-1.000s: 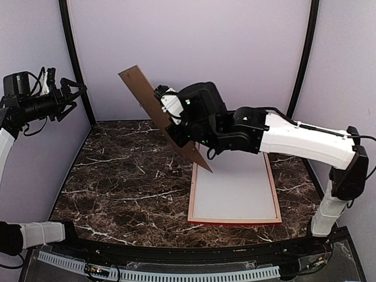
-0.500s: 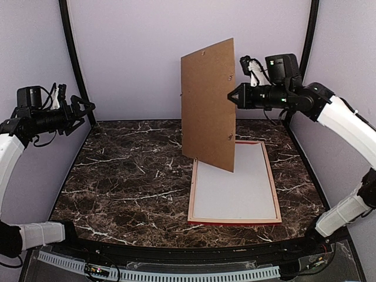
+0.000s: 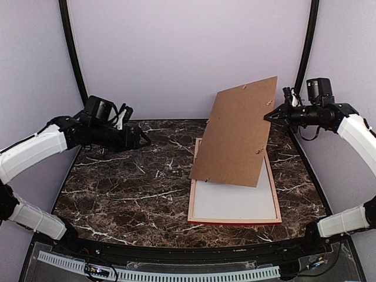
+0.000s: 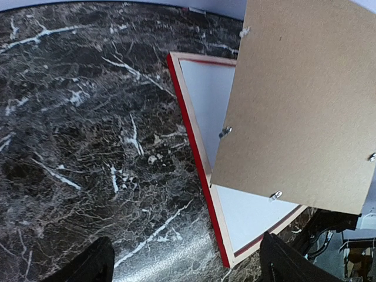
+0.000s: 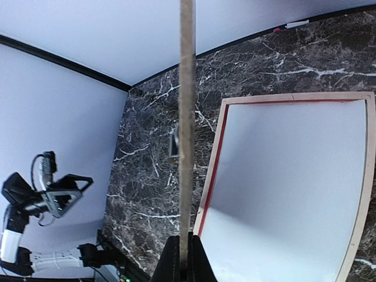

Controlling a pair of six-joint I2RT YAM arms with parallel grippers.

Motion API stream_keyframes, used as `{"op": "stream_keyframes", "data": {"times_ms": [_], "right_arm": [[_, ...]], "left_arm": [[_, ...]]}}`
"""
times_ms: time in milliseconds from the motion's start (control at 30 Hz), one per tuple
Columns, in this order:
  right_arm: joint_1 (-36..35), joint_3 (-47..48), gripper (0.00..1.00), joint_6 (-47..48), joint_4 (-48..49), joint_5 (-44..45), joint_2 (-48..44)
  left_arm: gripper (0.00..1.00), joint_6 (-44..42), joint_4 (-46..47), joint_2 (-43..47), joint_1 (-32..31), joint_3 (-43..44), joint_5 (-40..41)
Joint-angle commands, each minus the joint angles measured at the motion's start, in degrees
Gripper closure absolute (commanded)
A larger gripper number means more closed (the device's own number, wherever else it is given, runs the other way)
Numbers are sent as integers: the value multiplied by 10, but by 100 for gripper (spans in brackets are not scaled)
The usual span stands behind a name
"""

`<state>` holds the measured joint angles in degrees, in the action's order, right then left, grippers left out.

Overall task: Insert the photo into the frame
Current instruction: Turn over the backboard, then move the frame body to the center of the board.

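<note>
Currently the right end effector (image 3: 267, 116) pinches the right edge of the brown backing board (image 3: 235, 135), which is tilted above the frame (image 3: 235, 221). The frame lies flat on the tabletop (image 3: 117, 176), lower right of centre. The left end effector (image 3: 143, 141) is spread and empty.

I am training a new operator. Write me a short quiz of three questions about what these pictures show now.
1. True or false: the backing board lies flat inside the frame.
2. The left gripper is: A) open and empty; B) shut on the board; C) shut on the frame.
3. Fill in: the right gripper pinches the board by its ____.
Key: 1 false, it is held tilted over the frame; 2 A; 3 edge.
</note>
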<state>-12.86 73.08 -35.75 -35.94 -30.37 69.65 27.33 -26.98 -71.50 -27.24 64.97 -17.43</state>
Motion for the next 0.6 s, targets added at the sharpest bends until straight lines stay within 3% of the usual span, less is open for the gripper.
{"op": "stream_keyframes", "data": {"times_ms": [0, 333, 567], "right_arm": [[56, -3, 100, -39, 114, -106, -22], [175, -32, 100, -87, 203, -171, -25], [225, -34, 100, -88, 215, -182, -17]], "left_arm": [[13, -8, 29, -73, -82, 20, 100], [25, -15, 58, -271, -196, 111, 144], [27, -20, 81, -370, -216, 167, 137]]}}
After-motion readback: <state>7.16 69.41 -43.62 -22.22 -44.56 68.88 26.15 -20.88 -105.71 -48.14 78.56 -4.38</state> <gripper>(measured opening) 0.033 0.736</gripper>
